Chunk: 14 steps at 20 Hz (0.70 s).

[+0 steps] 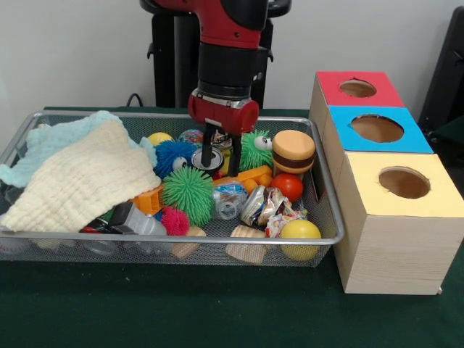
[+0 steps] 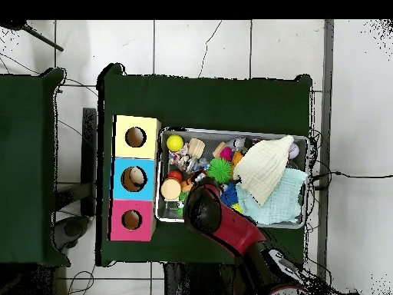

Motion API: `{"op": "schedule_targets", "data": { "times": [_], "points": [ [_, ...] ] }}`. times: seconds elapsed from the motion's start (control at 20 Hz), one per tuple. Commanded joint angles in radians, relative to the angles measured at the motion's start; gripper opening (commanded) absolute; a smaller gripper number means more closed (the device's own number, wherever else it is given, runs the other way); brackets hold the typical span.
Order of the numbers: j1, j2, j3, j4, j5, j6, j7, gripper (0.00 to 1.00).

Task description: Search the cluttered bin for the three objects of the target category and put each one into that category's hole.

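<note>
Nearest, on the dark green tabletop [image 1: 145,312], sits a rectangular wire-mesh metal bin [image 1: 217,243], long axis running left to right in the front view. Along its near wall lie a yellow ball [image 1: 300,230], two pale wooden blocks [image 1: 246,243] and a grey toy car [image 1: 134,219]. A crinkled foil snack packet [image 1: 264,206] rests just behind the ball. Mid-bin: a spiky green rubber ball [image 1: 188,192], a small pink fuzzy ball [image 1: 175,221], a clear plastic cup [image 1: 228,199], a red tomato-like ball [image 1: 288,186]. Left half is covered by a cream knitted cloth [image 1: 83,177] lying over a light blue cloth [image 1: 54,138].

Farther back: a blue spiky ball [image 1: 172,156], a green furry toy with eyes [image 1: 255,148], a toy hamburger [image 1: 293,151] standing upright.

The end effector [image 1: 220,161] on the red and black arm [image 1: 225,51] hangs down into the bin's rear middle, its fingers apart, the left one over a small tin-like item.

Beside the bin, right, three wooden boxes stand in a row receding: yellow-topped box [image 1: 402,196], blue-topped box [image 1: 375,129], red-topped box [image 1: 357,88], each with one round hole. Overhead, the blue box's hole shows a pale object [image 2: 137,177] inside.
</note>
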State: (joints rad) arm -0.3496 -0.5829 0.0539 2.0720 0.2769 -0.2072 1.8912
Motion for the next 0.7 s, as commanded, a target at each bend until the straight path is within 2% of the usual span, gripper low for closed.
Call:
{"op": "schedule_targets", "data": {
  "times": [0.05,0.2,0.7],
  "points": [
    [0.008,0.025,0.097,0.021,0.099,0.023,0.326,1.0],
    [0.012,0.038,0.11,0.019,0.112,0.002,0.357,1.0],
    [-0.019,0.069,0.134,-0.015,0.072,-0.02,0.374,1.0]
  ]
}}
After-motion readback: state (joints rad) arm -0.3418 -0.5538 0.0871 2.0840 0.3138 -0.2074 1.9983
